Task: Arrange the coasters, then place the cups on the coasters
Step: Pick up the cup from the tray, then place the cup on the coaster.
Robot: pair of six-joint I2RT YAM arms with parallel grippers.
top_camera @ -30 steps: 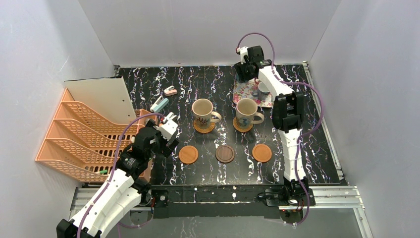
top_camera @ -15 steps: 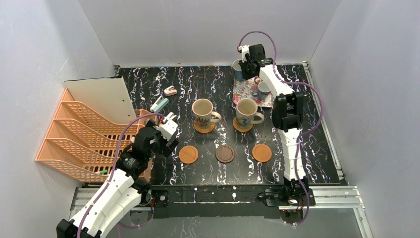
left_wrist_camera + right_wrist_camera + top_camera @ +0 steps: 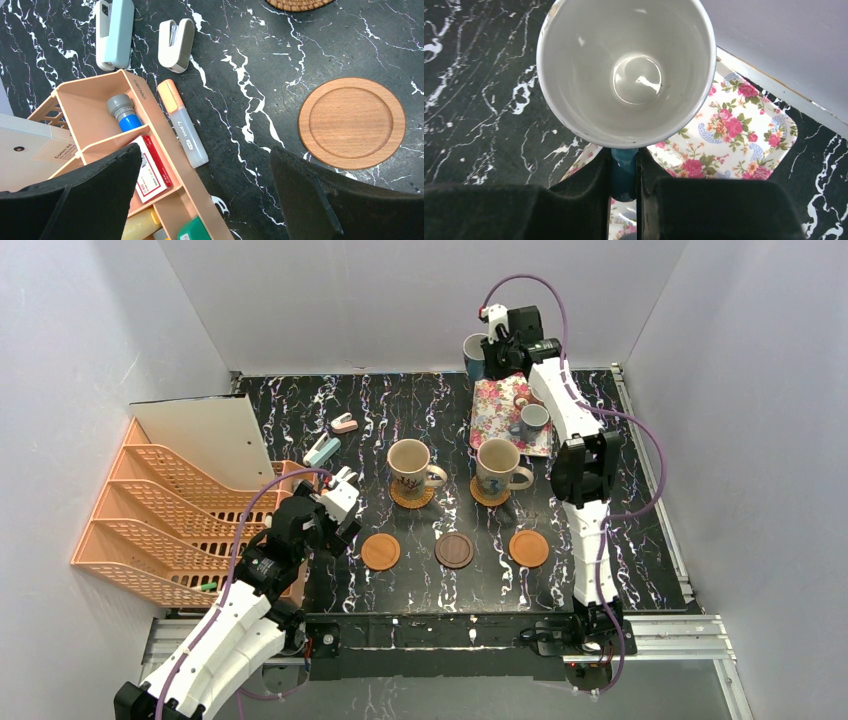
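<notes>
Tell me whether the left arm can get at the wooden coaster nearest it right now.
Probably yes. The left gripper is open and empty just beside the wooden coaster, which is bare, with only tabletop between. The highlighter and organizer lie on the other side.

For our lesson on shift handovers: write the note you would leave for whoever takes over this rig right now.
Right gripper: shut on the blue handle of a small cup, held in the air by the floral tray.
Left gripper: open, holding nothing, near the leftmost front coaster.
Done: five coasters laid out; two large mugs stand on the woven coasters.
Left: all three front coasters are bare, including the dark brown one and the right one. Set down the held cup; two more small cups wait on the tray.
</notes>
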